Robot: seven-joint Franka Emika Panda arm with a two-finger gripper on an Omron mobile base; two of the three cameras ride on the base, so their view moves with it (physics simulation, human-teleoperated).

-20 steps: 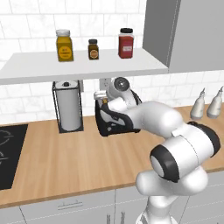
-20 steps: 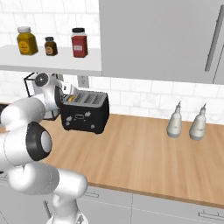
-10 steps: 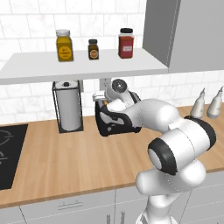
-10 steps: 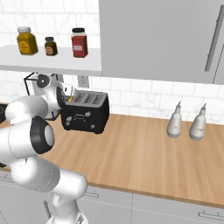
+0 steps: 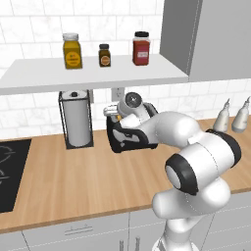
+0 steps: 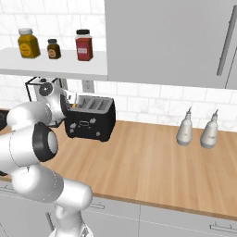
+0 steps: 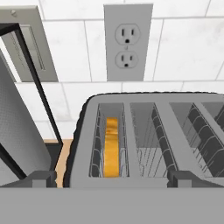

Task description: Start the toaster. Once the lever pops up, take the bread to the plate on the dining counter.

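**Tool poised above the toaster's slotted top, bread deep in the leftmost slot**

The toaster [image 6: 90, 121] is a black, boxy block with rounded corners, a matte grey slotted top and small pale knobs on its front face. It stands on the pale, wood-grained worktop [image 6: 157, 162], close against the white tiled wall. In the hand view its top shows as long parallel slots lined with thin wire cages. The bread [image 7: 112, 146] stands on edge in the slot furthest left in that view, a thin golden-orange slice sunk well below the grey rim.

The tool [image 7: 112, 183] sits just over the near edge of the toaster, its two small dark fingertips [image 7: 40, 178] spread as wide as they go, one near each lower corner of the hand view, with nothing between them and nothing held. From the left base view the smooth white arm curls over the toaster [image 5: 128, 138] and hides much of it.

Just beside the toaster stands a paper towel roll [image 5: 77, 121], a finely dimpled white cylinder in a thin black wire frame. A grey double socket [image 7: 127, 43] sits on the glossy tiles behind. Two pale grey, bulb-shaped shakers [image 6: 197, 131] stand close together along the worktop, and three spice jars [image 6: 52, 45] line the white shelf above.
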